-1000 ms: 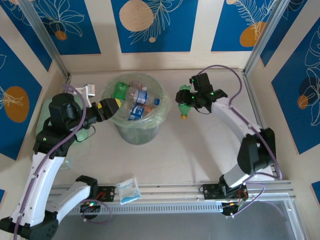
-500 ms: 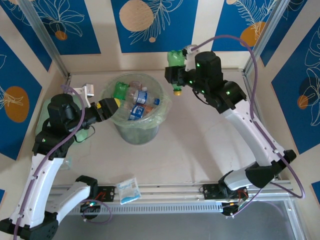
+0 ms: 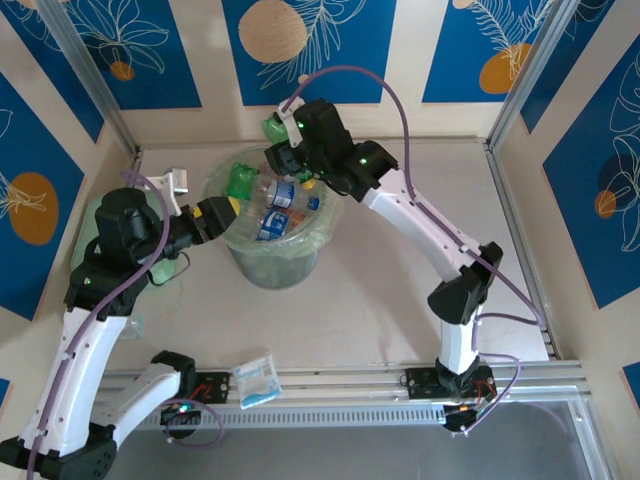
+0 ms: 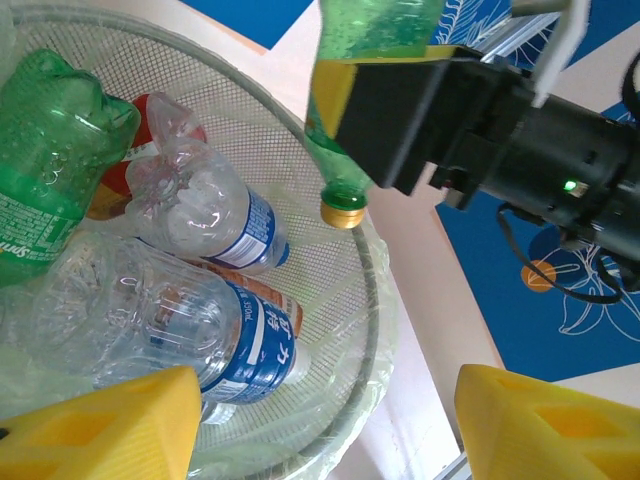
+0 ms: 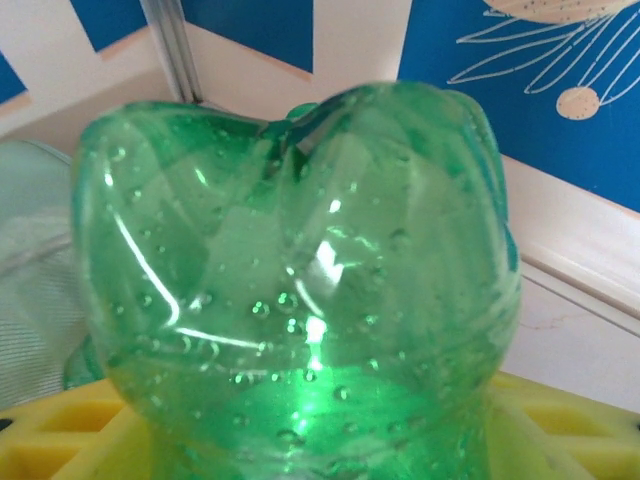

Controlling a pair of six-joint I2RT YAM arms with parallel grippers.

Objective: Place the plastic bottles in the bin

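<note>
The bin (image 3: 275,262), a round pale-green bucket with a clear liner, stands left of the table's middle. Several plastic bottles lie inside it, among them a green one (image 3: 240,180) and a clear blue-labelled one (image 3: 282,192). My right gripper (image 3: 292,152) is shut on a green bottle (image 3: 273,128) with a yellow cap, held cap-down over the bin's far rim. The left wrist view shows that green bottle (image 4: 375,30) above the bin's rim (image 4: 375,330) and the clear bottles (image 4: 190,330). In the right wrist view the green bottle's base (image 5: 300,280) sits between my yellow fingers (image 5: 60,440). My left gripper (image 3: 225,213) stands open at the bin's left rim, holding nothing.
A blue-white sachet (image 3: 255,380) lies by the front rail. A flat pale-green box (image 3: 95,215) sits at the left, partly behind my left arm. Aluminium posts (image 3: 110,110) and patterned walls close in the table on three sides.
My right arm has swung left from the bin's right side, lifting the green bottle up and over the bin's far rim. The left arm has stayed still.
</note>
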